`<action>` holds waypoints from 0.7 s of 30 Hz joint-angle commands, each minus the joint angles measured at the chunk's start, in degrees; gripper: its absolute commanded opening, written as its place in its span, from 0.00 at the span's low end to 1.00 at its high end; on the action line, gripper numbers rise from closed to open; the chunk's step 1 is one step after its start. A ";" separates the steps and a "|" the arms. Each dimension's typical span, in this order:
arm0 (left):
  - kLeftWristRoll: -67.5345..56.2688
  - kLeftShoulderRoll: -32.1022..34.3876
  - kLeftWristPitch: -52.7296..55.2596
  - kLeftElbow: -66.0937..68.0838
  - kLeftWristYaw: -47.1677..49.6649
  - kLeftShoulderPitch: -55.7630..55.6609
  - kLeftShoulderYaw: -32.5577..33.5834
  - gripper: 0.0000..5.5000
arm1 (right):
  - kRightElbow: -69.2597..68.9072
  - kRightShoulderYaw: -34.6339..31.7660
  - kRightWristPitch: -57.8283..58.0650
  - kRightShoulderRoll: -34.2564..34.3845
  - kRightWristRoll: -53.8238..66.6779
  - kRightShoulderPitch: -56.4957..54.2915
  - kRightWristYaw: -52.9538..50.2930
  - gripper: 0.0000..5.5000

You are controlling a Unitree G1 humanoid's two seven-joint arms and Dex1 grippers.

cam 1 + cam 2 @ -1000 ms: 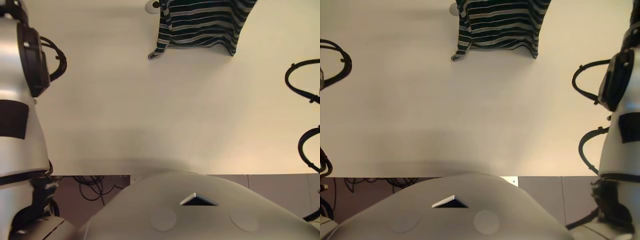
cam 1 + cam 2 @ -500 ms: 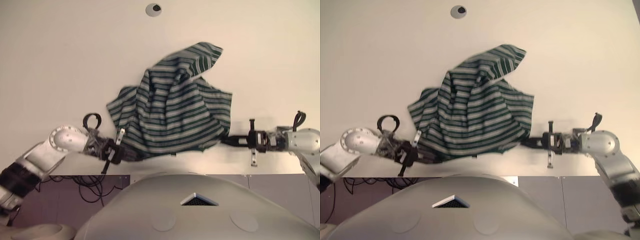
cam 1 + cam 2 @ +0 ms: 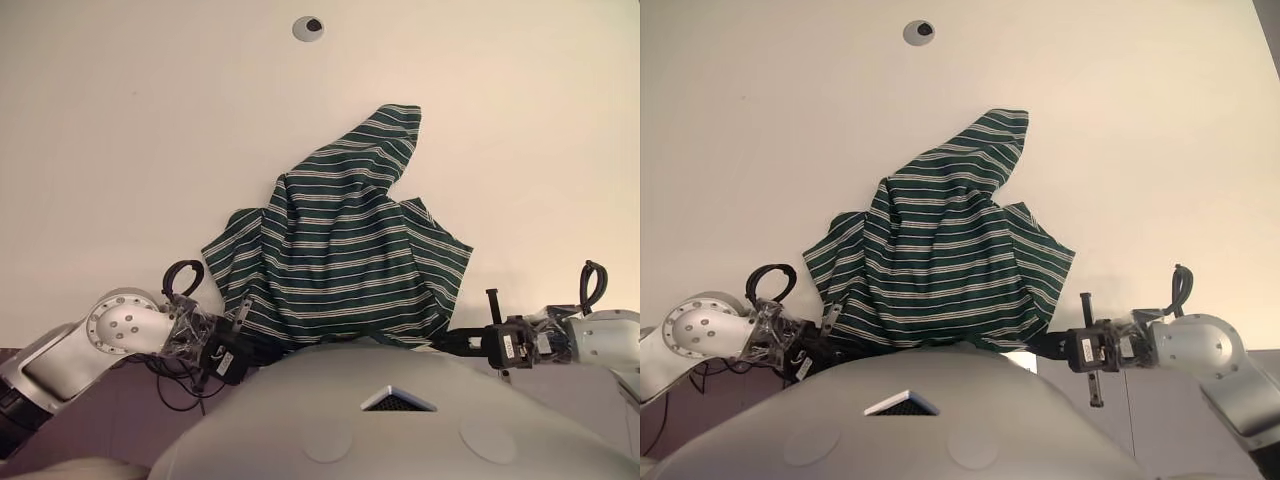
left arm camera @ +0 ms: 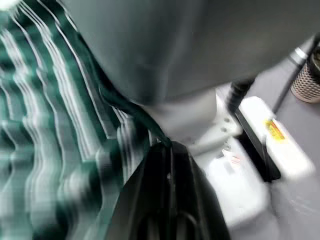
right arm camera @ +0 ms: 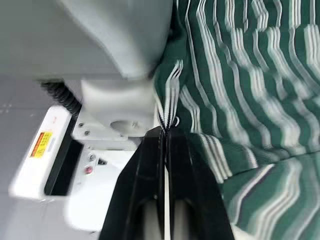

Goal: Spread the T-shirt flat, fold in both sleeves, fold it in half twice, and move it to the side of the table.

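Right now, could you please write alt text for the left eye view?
A green-and-white striped T-shirt lies fairly smooth on a pale table, one end peaking toward the far side. The left fingers and right fingers pinch its near corners at the table's near edge.

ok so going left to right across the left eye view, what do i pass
left hand shut on the shirt's near edge → T-shirt, drawn out fairly smooth → right hand shut on its other near corner
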 commanded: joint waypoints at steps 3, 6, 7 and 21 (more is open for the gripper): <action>-5.17 -15.88 8.74 10.95 10.60 -24.81 11.38 0.00 | 8.80 -2.14 4.17 16.84 0.00 -28.23 -13.56 0.01; -0.44 -20.80 11.38 20.69 14.80 -40.23 13.67 0.00 | 15.31 -2.58 7.37 23.41 -0.50 -42.98 -18.38 0.01; 5.49 -21.71 9.22 27.10 17.31 -45.90 12.86 0.00 | 19.40 -3.11 7.31 25.27 -2.40 -48.53 -20.82 0.01; 41.83 -41.02 -1.67 103.29 51.50 -108.36 -2.06 0.00 | 87.20 -0.63 -6.96 32.29 -23.39 -105.81 -42.25 0.01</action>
